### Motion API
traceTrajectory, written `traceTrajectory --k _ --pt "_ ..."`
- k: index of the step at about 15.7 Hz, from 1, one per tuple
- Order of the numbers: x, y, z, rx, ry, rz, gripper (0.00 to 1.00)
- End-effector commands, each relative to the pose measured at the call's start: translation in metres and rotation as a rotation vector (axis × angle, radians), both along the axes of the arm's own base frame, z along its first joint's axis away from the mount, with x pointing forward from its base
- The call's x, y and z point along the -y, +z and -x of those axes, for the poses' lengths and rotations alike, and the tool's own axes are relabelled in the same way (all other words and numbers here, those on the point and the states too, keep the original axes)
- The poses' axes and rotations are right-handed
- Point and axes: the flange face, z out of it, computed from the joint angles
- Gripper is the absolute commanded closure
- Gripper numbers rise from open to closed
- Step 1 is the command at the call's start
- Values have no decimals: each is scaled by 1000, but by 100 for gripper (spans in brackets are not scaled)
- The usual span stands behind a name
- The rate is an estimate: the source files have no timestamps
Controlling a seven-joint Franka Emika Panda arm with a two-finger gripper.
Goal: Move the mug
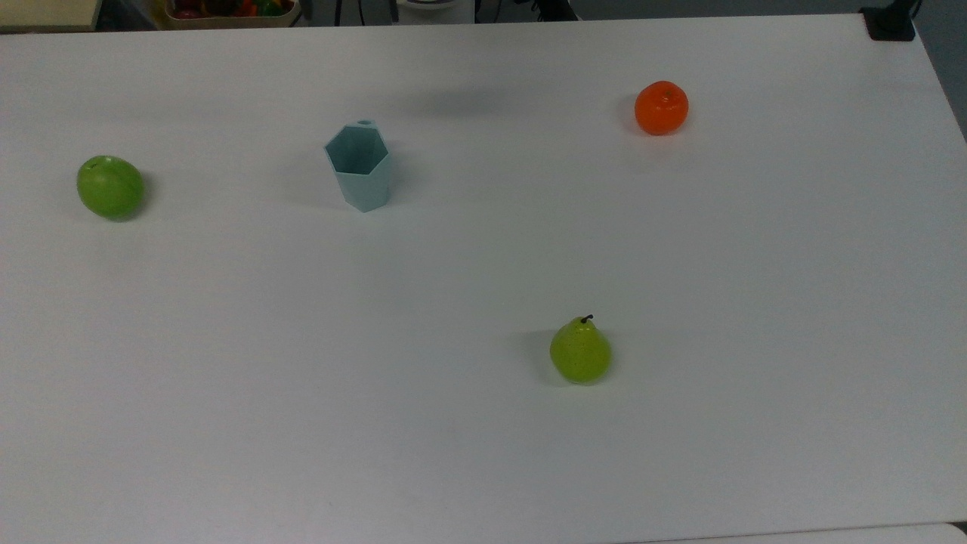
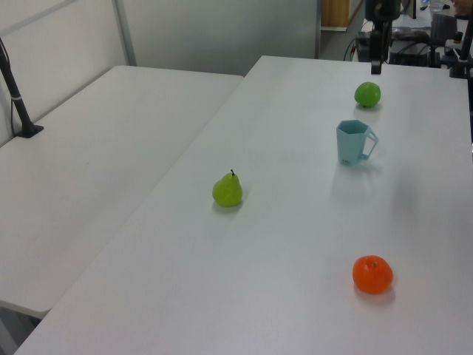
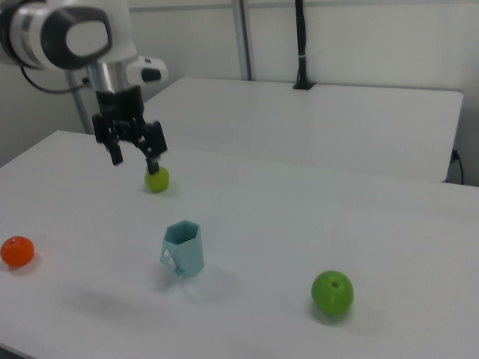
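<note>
No brand, label or writing is legible on any item; the white rectangular surface (image 1: 483, 423) carries four items, all well apart. The pale blue-teal hexagonal plastic mug (image 1: 360, 167) stands upright toward the top view's upper left, handle at its far side in the top view; the left view shows the handle pointing to the left view's right. The black two-finger claw (image 3: 133, 151) hangs in the air above the surface in the right view, fingers spread, empty, clear of the mug. A round green apple (image 1: 109, 187) lies at the top view's far left; an orange fruit (image 1: 661, 108) at upper right; a yellow-green pear (image 1: 580, 353) nearer. The left view shows a second white table (image 2: 96, 148) alongside.
</note>
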Motion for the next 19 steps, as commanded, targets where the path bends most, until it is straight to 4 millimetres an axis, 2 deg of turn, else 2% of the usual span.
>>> traceTrajectory --k 1,4,7,11,13,19 --pt "-12 49 2 12 -113 -31 0" --pt "-20 56 2 37 -110 -31 0" --pt "-28 58 -8 113 -40 -39 0" --pt "-24 48 -21 181 50 -53 0" --pt "-21 48 -20 183 100 -63 0" --pt "-22 48 -20 183 95 -62 0"
